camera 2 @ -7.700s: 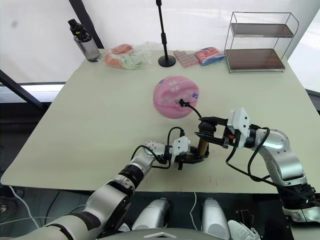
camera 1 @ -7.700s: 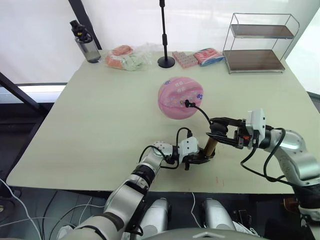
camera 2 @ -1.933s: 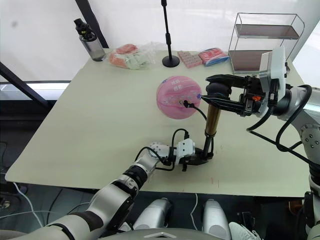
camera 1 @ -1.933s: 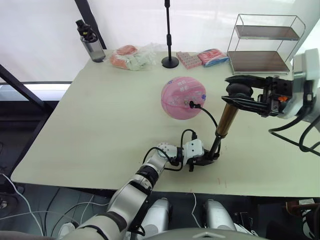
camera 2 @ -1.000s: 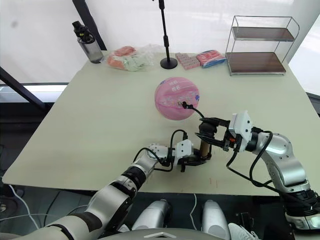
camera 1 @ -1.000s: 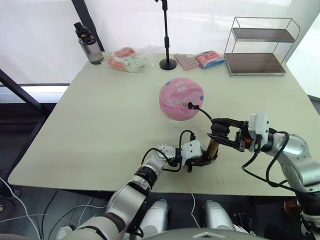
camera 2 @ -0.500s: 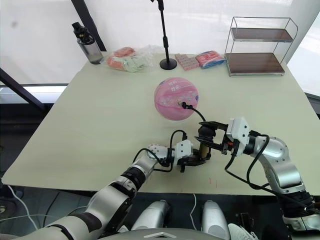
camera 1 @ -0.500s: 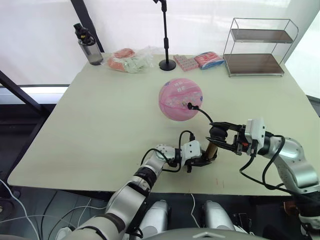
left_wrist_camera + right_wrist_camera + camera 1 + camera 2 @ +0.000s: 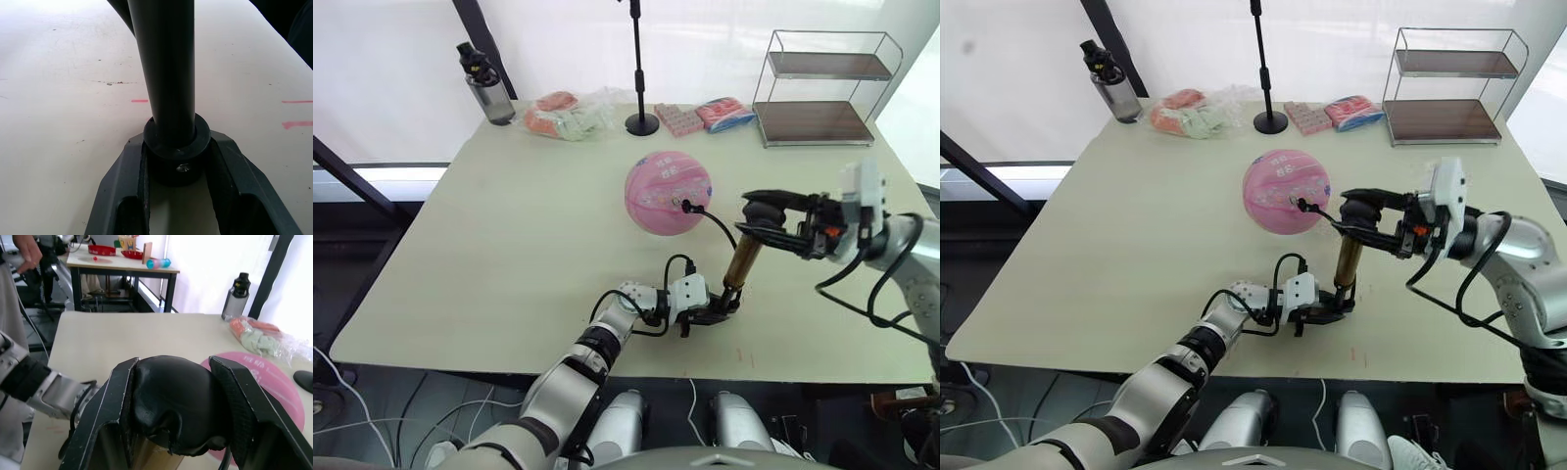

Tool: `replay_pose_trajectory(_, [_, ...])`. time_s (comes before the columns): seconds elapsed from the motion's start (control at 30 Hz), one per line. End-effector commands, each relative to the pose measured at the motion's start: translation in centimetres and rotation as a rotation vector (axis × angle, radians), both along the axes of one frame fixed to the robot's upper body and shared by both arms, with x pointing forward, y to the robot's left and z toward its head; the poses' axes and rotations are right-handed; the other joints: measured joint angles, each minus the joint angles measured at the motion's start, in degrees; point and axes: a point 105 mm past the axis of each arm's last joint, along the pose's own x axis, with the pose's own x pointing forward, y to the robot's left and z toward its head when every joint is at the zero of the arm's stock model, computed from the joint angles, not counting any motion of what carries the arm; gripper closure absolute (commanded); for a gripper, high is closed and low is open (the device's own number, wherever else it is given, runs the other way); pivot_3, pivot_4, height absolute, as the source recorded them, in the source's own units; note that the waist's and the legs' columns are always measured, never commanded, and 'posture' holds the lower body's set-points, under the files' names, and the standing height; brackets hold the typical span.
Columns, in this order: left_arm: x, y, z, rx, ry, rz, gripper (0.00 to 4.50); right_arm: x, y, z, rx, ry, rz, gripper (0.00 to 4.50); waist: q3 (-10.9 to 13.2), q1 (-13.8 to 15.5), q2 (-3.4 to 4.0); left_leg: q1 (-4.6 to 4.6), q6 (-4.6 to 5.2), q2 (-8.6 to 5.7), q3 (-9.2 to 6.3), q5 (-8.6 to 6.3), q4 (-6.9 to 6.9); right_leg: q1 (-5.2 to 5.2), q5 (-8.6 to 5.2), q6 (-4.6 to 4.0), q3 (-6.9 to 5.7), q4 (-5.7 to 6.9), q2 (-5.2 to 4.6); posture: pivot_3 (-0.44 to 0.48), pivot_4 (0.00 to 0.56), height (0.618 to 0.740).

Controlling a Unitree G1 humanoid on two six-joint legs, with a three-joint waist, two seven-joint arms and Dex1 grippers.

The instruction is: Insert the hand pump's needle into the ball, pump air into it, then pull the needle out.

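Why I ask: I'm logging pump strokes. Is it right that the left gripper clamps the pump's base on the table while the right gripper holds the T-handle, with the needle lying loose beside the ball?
Not quite. The needle is not loose: the left eye view shows it seated in the ball. The rest holds: the left gripper clamps the hand pump at its base, and the right gripper holds the T-handle.

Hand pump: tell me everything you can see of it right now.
The hand pump stands nearly upright on the table, its gold metallic barrel tilted slightly. The left claw is shut on its black base cap, pinning it to the tabletop. The right claw grips the black handle on top, raised above the barrel. A thin black hose arcs from the pump to the pink ball, where its black fitting sits at the valve; the needle itself is not visible.
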Motion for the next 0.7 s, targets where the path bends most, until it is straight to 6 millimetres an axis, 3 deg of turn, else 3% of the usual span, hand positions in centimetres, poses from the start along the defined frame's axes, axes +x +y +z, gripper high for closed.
replay_pose_trajectory(0.03, [-3.1,1.3,-4.2,0.149,0.120,-0.072,3.43,-0.6,-1.3,5.3,0.058,-0.159,-0.047,2.68,0.09,0.02,0.01,-0.01,0.00,0.00,-0.01,0.00,0.00,0.00,0.00,0.00,-0.01,0.00,0.00,0.000,0.150,0.740])
replay_pose_trajectory(0.23, [-3.2,1.2,-4.2,0.148,0.120,-0.073,3.43,-1.2,-1.5,7.4,0.070,-0.179,-0.033,2.68,0.16,0.05,-0.03,-0.03,0.00,0.00,-0.01,0.00,-0.03,-0.02,0.00,0.00,-0.02,-0.02,-0.02,0.000,0.150,0.740])
replay_pose_trajectory(0.5, [-3.2,1.2,-4.2,0.149,0.111,-0.076,3.43,-1.4,-1.6,8.7,0.060,-0.187,-0.023,2.68,0.31,0.21,0.06,-0.15,0.00,-0.01,0.01,0.00,-0.03,-0.14,0.00,0.00,-0.01,-0.04,-0.07,0.000,0.150,0.740])
replay_pose_trajectory(0.7, [-3.2,1.2,-4.2,0.147,0.112,-0.076,3.43,-0.9,-1.2,5.3,0.009,-0.121,-0.031,2.68,0.31,0.27,0.06,-0.15,0.00,-0.01,0.00,0.00,-0.05,-0.16,0.00,0.00,-0.02,-0.04,-0.07,0.000,0.150,0.740])
